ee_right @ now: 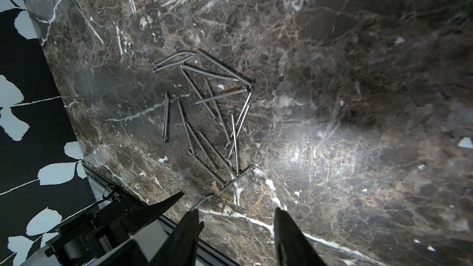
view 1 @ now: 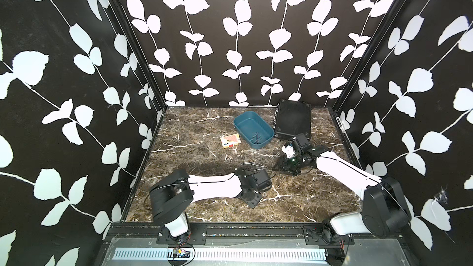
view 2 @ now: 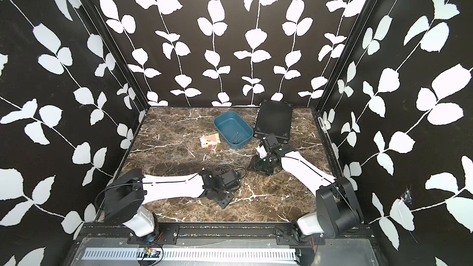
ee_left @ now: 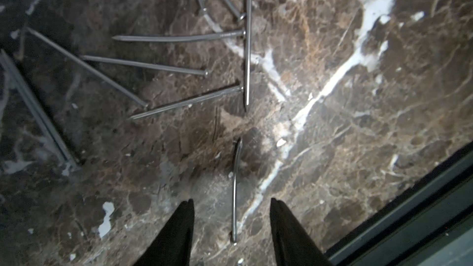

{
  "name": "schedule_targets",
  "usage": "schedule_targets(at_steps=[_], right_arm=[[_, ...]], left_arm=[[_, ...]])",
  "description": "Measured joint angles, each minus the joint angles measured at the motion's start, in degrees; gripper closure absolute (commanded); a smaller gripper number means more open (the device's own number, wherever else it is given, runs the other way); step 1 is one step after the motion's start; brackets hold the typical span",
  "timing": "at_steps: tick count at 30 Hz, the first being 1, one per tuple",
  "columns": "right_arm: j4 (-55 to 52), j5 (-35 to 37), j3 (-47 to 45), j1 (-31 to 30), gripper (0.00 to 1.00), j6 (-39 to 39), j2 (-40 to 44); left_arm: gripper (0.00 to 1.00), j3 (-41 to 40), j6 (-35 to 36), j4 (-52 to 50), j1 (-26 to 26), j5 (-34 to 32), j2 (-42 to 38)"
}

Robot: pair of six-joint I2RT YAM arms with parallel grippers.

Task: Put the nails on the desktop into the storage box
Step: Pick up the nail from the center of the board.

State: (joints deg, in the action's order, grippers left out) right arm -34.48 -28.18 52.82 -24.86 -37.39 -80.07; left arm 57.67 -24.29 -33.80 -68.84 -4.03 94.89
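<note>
Several silvery nails (ee_right: 210,113) lie in a loose pile on the brown marble desktop (view 1: 194,154), in front of the teal storage box (view 1: 249,125). A few nails (view 1: 256,138) lie inside the box. My left gripper (ee_left: 231,200) hangs open just above the desktop at the pile's near edge. A single nail (ee_left: 234,195) lies on the marble between its black fingers, untouched. My right gripper (ee_right: 236,212) is open at the pile's right side with only bare marble between its fingers. In both top views the two grippers (view 1: 247,170) (view 1: 277,165) flank the pile (view 2: 230,163).
A small red-and-white card box (view 1: 230,141) lies left of the storage box. A black ribbed case (view 1: 293,120) lies to its right by the back wall. Black leaf-patterned walls close three sides. A left fingertip (ee_right: 163,205) shows in the right wrist view.
</note>
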Motion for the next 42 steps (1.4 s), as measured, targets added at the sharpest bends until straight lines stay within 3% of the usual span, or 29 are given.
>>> schedule_targets(at_steps=[18,23,28,42], right_arm=[[0.0,-1.6,-3.1,2.8,0.5,0.9,3.8],[-0.1,-2.1,-3.1,3.4,0.5,1.6,3.8],[-0.1,-2.5,-3.1,4.0,0.5,2.0,3.8],[0.2,-2.7,-3.1,6.3,0.5,2.9,3.5]], left_arm=[[0.65,1.4,0.5,0.2,-1.4,-1.2,4.6],[0.78,1.4,0.3,0.3,-1.6,-1.0,5.1],[1.0,1.7,0.4,0.0,-1.6,-1.7,5.6],[1.0,5.1,1.8,-3.2,-1.7,-0.8,7.5]])
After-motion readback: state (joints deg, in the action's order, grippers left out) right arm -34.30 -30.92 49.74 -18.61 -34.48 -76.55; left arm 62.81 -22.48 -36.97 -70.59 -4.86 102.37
